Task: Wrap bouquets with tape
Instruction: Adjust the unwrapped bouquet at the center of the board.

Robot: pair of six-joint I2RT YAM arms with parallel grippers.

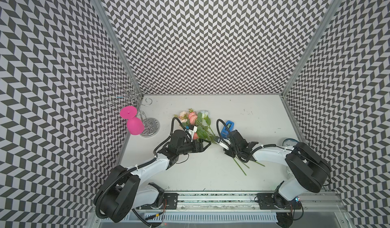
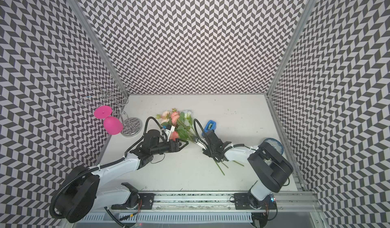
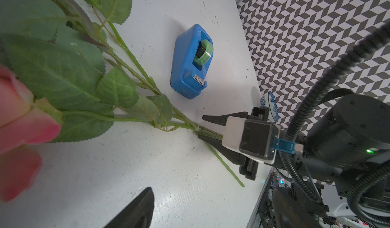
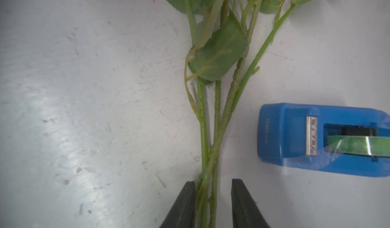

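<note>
Right pincer (image 4: pixel 213 182) straddles the bunched stems of the bouquets (image 1: pixel 200 125), jaws part-way apart. Stems lie against one jaw, with a clear gap to the other. Seemingly not clamped, though the right wrist view cuts the jaws short. Left pincer (image 1: pixel 205 145) is spread wide and empty, just left of the stems at mid-table.

Bouquets lie flat on the table (image 1: pixel 253 115), blooms far-left, cut ends near-right. Tape (image 3: pixel 190 62) in its blue dispenser stands just right of the stems, not touching them, its free end at the cutter.

Progress: early. No tape seen on the stems. Pulling a strip, winding it round and cutting are all left to do.

Poorly seen:
- In both top views the right arm covers the middle of the stems and the right pincer's tips.
- Left wrist view shows both fingers of its own pincer, but blurred.
- A pink bloom (image 3: pixel 19 127) close to that lens is blurred.
- Blue-and-white bowl (image 1: pixel 290 141) at the right edge is half hidden behind the right arm.
</note>
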